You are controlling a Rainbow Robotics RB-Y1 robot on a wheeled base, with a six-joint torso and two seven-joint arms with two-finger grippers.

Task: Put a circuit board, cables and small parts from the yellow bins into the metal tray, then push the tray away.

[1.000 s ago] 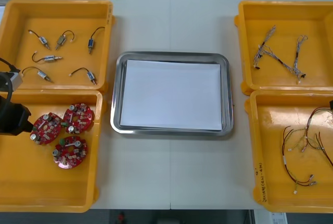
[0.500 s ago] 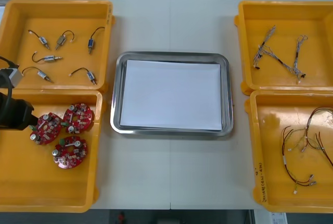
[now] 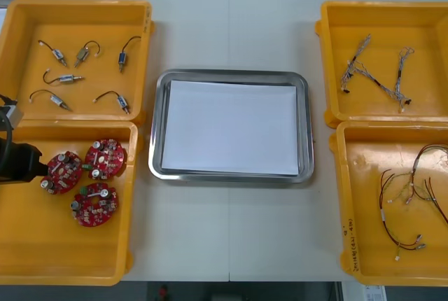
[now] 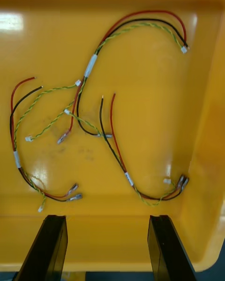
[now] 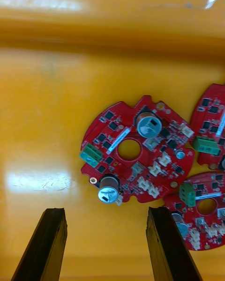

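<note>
The left gripper (image 5: 105, 246) hangs wide open, holding nothing, over the near-left yellow bin (image 3: 42, 245), lined up on a red circuit board (image 5: 112, 131). The right gripper (image 4: 108, 248), equally spread and empty, hovers above the cables (image 4: 90, 67). The metal tray (image 3: 158, 126) sits between.

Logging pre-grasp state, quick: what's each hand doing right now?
Left hand: open, holding nothing; a circuit board lies just ahead of its fingers.
Right hand: open, holding nothing; the red and yellow cables lie ahead of it.

Red boards (image 3: 105, 158), yellow bins (image 3: 63, 245), white-lined tray (image 3: 158, 127).
</note>
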